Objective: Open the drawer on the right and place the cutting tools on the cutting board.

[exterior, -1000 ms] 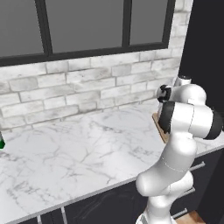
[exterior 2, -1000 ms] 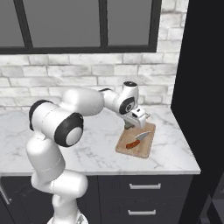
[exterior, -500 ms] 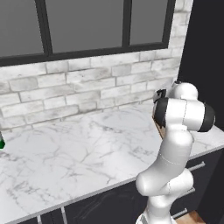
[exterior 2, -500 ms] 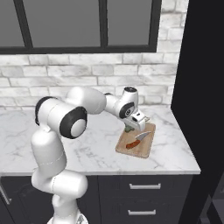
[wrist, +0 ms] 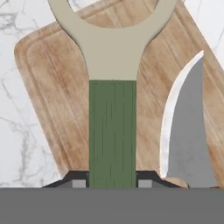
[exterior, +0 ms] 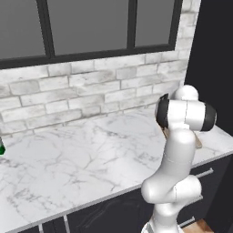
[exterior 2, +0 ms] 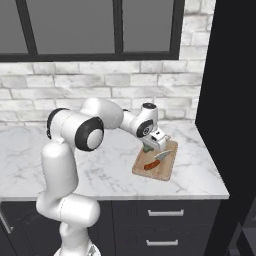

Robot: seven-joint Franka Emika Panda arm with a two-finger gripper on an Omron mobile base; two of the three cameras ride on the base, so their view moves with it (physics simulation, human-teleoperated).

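Note:
The cutting board (exterior 2: 162, 170) lies on the marble counter near its right end. On it rests the knife (exterior 2: 152, 161), reddish-brown handle toward the front, its silver blade (wrist: 188, 131) beside the peeler in the hand view. My gripper (exterior 2: 148, 146) hangs just above the board's back left part, shut on the green handle of the peeler (wrist: 112, 131). The peeler's pale Y-shaped head (wrist: 112, 43) points out over the board (wrist: 52, 87). In the hand view my gripper (wrist: 112, 183) clamps the handle from both sides. The drawer is under the counter.
A tall dark cabinet (exterior 2: 230, 100) stands right of the counter's end. Narrow drawers with silver bar handles (exterior 2: 162, 213) sit under the counter. A brick wall and a window back the marble counter (exterior: 91, 159). A green object (exterior: 1, 148) shows at the far left edge.
My gripper has come down with the peeler toward the cutting board, and the arm's elbow has swung round. The knife has stayed where it lay on the board.

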